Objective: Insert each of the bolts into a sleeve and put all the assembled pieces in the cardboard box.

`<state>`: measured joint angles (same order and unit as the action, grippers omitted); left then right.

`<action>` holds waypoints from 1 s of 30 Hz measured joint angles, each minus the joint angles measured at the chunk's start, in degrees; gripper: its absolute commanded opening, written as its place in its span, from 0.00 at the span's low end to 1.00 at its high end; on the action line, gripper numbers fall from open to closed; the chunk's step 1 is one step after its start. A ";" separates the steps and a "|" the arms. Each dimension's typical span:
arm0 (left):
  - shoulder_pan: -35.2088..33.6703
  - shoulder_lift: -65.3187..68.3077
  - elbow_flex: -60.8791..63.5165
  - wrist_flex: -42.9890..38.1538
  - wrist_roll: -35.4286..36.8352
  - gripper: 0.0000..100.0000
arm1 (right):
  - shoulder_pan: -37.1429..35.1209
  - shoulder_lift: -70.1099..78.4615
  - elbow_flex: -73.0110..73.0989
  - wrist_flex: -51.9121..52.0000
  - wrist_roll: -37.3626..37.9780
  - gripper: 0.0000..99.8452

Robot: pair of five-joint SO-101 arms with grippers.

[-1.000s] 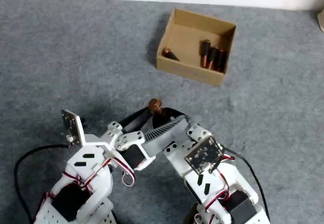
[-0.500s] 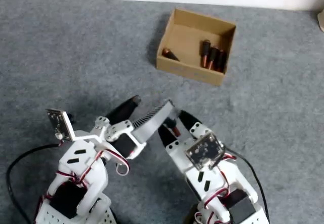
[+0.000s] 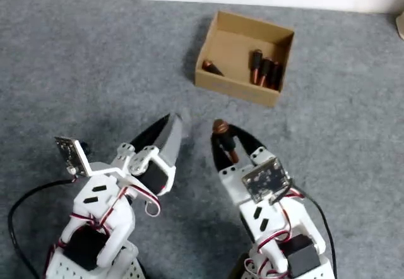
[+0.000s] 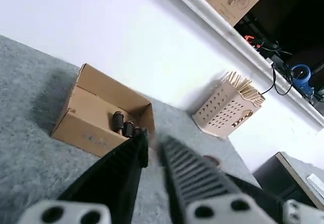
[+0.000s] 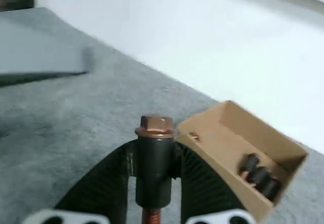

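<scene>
Brown cardboard box (image 3: 237, 89) is sitting far-centre on grey felt worktop (image 3: 95, 58) | three black-sleeved copper bolts (image 3: 266, 71) are lying side by side in its right end, one more in its left | right hand (image 3: 228, 141) is gripping a fifth sleeved bolt (image 3: 222, 139) before the box, left hand (image 3: 172, 122) hanging to its left, apart.

The worktop (image 3: 95, 71) is rough grey cloth, the cardboard box (image 3: 237, 88) matt, the bolt (image 5: 156, 125) coppery metal, its sleeve (image 5: 153, 168) smooth black.
</scene>
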<state>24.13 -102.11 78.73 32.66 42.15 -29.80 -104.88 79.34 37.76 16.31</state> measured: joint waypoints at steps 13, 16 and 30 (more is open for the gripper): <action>-4.31 20.22 5.98 -19.08 0.00 0.01 | 8.00 11.78 -3.78 -8.26 0.00 0.00; -8.26 32.00 1.41 -20.22 0.00 0.01 | 9.85 24.26 -11.60 -8.26 0.00 0.00; -12.48 72.97 -15.47 -20.40 0.00 0.01 | 19.34 94.86 -65.32 -8.35 0.00 0.00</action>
<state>11.65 -29.14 63.25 12.26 42.15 -10.46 -10.02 14.02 29.41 16.31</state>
